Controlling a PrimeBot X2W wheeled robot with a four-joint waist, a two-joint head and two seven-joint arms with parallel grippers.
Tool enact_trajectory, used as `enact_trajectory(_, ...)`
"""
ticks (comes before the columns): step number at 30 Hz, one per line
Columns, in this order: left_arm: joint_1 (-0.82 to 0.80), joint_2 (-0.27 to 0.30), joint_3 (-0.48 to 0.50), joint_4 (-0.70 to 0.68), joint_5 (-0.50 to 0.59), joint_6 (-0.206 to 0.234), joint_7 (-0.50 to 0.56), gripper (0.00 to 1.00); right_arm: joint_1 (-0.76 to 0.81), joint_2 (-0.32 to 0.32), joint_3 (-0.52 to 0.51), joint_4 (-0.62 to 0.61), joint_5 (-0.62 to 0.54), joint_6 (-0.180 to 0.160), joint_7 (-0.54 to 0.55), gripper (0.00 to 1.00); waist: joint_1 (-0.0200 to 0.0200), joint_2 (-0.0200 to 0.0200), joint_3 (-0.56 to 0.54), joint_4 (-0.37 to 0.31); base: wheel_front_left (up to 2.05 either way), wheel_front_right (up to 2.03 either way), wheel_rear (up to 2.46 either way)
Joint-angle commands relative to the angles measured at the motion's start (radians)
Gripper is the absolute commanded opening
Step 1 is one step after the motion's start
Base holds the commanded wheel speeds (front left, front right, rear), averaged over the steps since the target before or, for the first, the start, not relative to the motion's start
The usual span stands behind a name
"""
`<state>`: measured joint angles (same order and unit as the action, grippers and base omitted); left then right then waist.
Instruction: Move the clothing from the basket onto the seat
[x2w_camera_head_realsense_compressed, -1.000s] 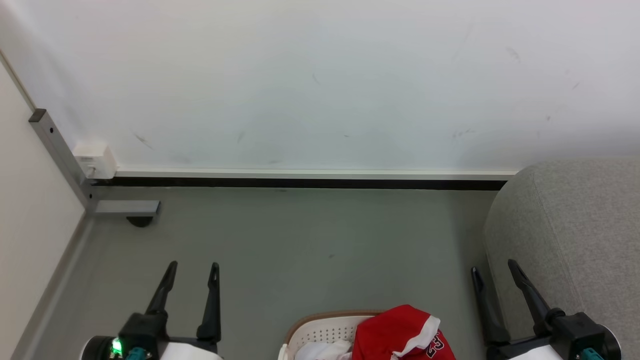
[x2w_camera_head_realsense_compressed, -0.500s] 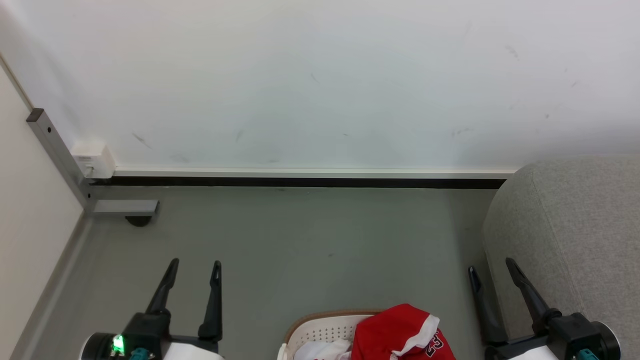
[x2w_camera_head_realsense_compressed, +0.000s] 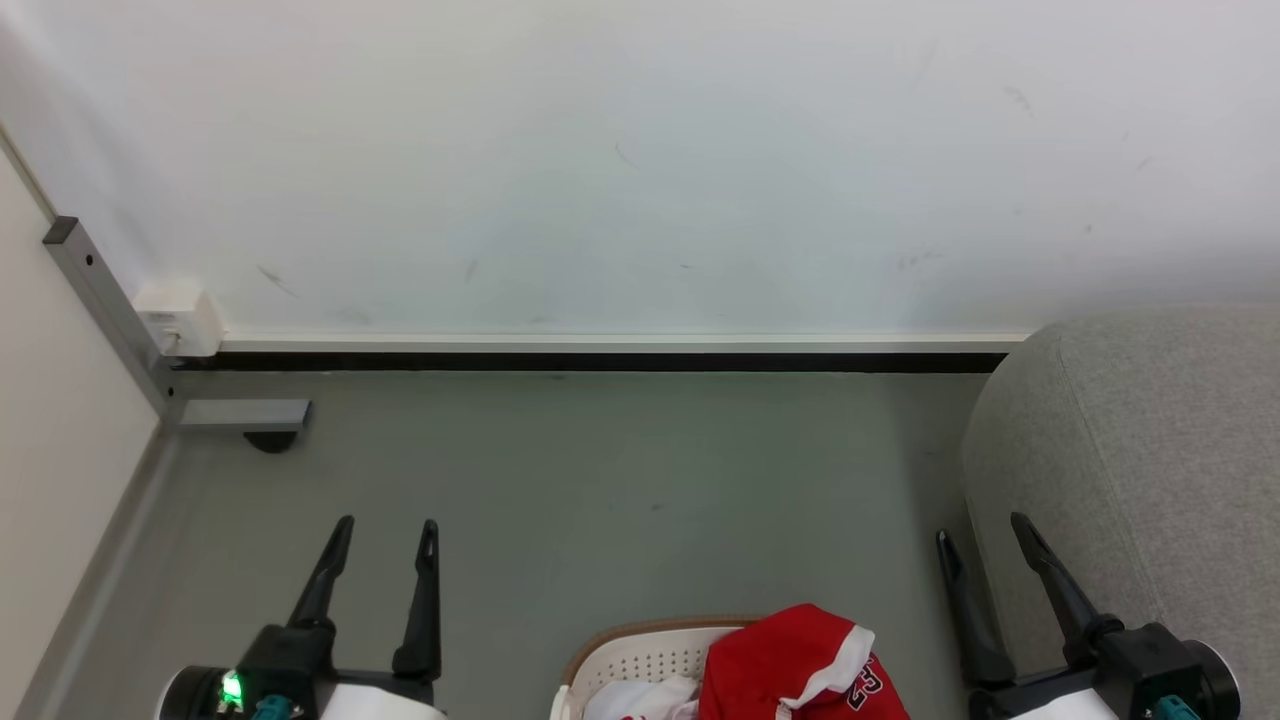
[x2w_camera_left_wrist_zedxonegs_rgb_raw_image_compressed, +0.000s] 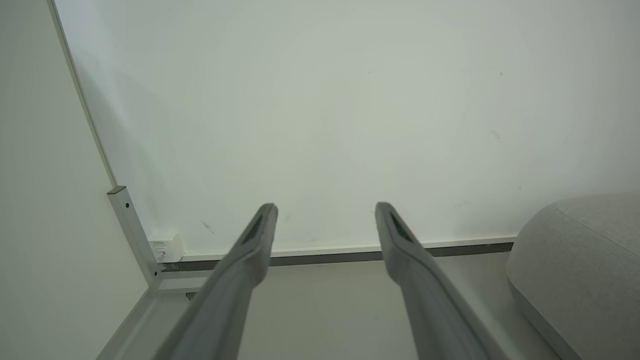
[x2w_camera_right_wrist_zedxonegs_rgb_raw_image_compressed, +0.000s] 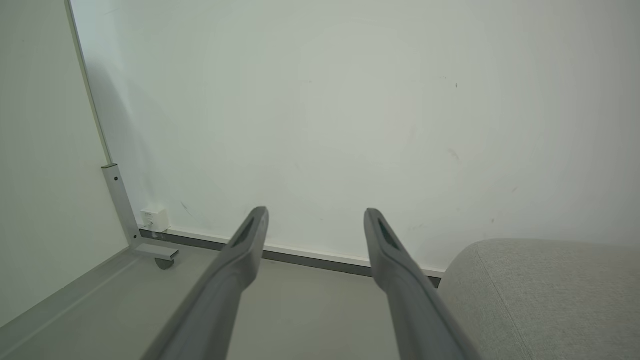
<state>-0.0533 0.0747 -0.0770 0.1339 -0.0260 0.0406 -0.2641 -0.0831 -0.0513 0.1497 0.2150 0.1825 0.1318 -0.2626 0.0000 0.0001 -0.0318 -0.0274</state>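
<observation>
Red jersey lies in the laundry basket, my left gripper and right gripper gape empty, so I'd reach down next.

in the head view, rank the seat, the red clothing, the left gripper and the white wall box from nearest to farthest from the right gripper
From the right gripper:
1. seat, close beside it on the right.
2. red clothing, in the basket, lower centre.
3. left gripper, lower left.
4. white wall box, far left on the wall.
</observation>
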Motion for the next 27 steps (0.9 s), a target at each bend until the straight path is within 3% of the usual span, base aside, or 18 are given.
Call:
enact_trajectory(1,0.005,0.0,0.003,0.001,-0.007,0.0,-0.001,1.0,-0.016,0.0,-0.001,-0.004,0.005,-0.002,-0.003,1.0,0.0,-0.0001,0.001,-0.002,0.0,0.0,0.0)
enact_trajectory(14,-0.011,-0.013,0.01,-0.001,-0.029,-0.02,-0.001,1.0,-0.032,-0.001,-0.008,-0.011,0.011,-0.002,-0.003,1.0,0.0,-0.0001,0.031,-0.049,0.0,0.0,0.0)
enact_trajectory(27,-0.066,-0.018,0.004,0.003,-0.015,-0.063,-0.001,1.0,-0.081,-0.001,-0.048,-0.053,0.03,-0.002,-0.002,1.0,0.0,-0.0001,0.149,-0.152,0.0,0.0,0.0)
